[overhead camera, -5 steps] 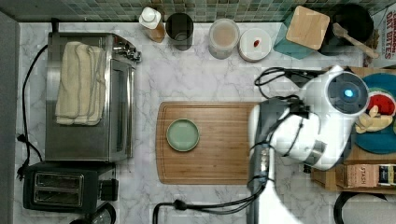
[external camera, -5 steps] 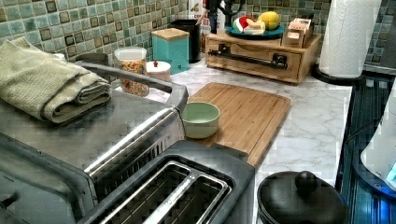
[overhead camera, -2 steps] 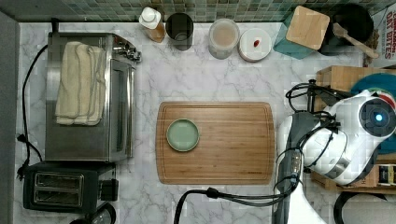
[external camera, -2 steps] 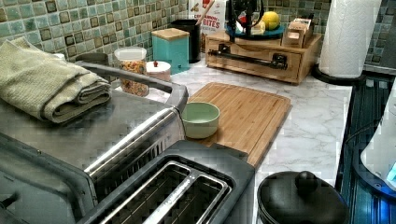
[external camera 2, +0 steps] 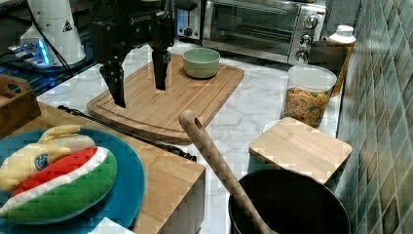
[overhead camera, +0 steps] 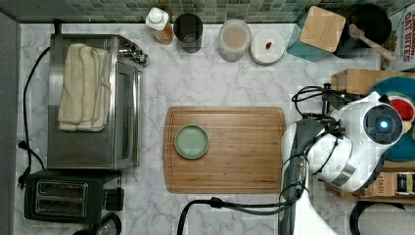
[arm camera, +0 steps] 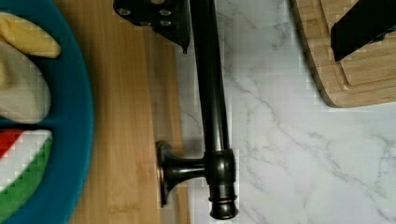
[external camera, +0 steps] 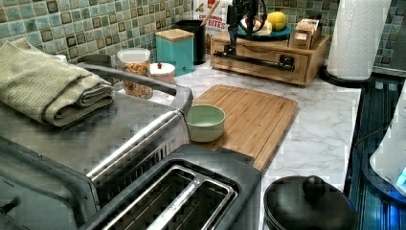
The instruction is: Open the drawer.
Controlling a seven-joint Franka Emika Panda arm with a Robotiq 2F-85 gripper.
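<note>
In the top view, the white arm (overhead camera: pixel 342 152) reaches over the top view's right edge of the marble table (overhead camera: pixel 215 88), above the wooden box that holds the drawer (overhead camera: pixel 359 78). A cutting board (overhead camera: pixel 225 149) lies mid-table with a green bowl (overhead camera: pixel 191 141) on it, and a toaster oven (overhead camera: pixel 95 100) with a folded towel (overhead camera: pixel 82 88) stands at the top view's left.

In the left view, the drawer (external camera: pixel 268 62) sits at the far end of the table, closed flush, its black bar handle (external camera: pixel 253 60) running across the front. The hand (external camera: pixel 233 28) hangs over the handle's end at the left view's left. A teal box (external camera: pixel 175 50) stands nearby.

In the right view, the hand (external camera 2: pixel 139 83) has its 2 fingers (external camera 2: pixel 117 80) spread wide, pointing down above the handle (external camera 2: pixel 126 131).

In the wrist view, the handle (arm camera: pixel 210 93) lies between the 2 fingers (arm camera: pixel 159 18), which are wide apart, neither clearly touching the bar; 1 post joins it to the drawer front (arm camera: pixel 135 116). A blue plate (arm camera: pixel 77 116) rests on the box top.
</note>
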